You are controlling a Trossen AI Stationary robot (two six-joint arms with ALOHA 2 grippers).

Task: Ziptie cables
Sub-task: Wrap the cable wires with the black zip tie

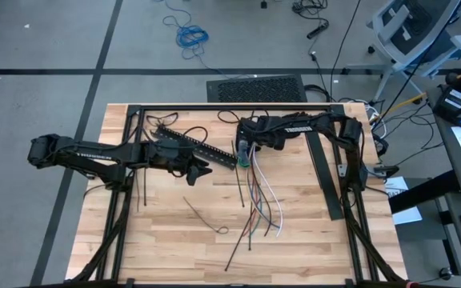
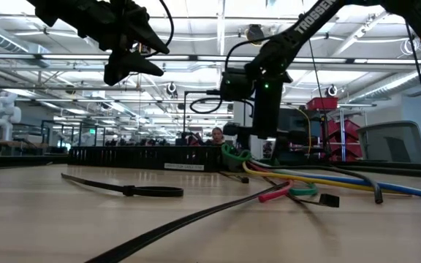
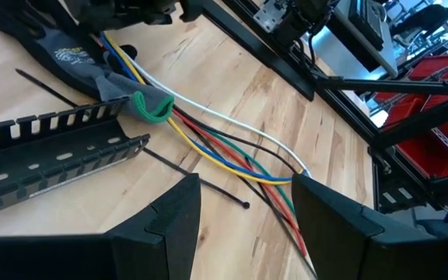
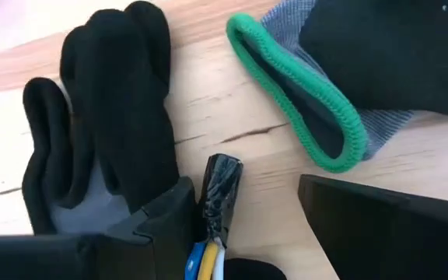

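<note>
The taped end of the cables (image 4: 221, 198) is seen between the fingers of the right gripper (image 1: 244, 154), near the table's far middle, beside a glove (image 4: 111, 117) with a green cuff (image 4: 298, 101). The end is not pinched yet — if it is only loosely caught, the bundle could slip out or fan apart when lifted, and the glove could be dragged along with it.

From that end the cables (image 1: 261, 200) are spread toward the near edge. The left gripper (image 3: 243, 206) is held above the table with its fingers apart and nothing between them — the wires lie just ahead of and below it, next to the slotted rail (image 3: 53, 152). The zipties (image 1: 206, 218) are scattered on the wood, one already looped; a thin strip flat on the board could easily be missed in a grasp.
</note>
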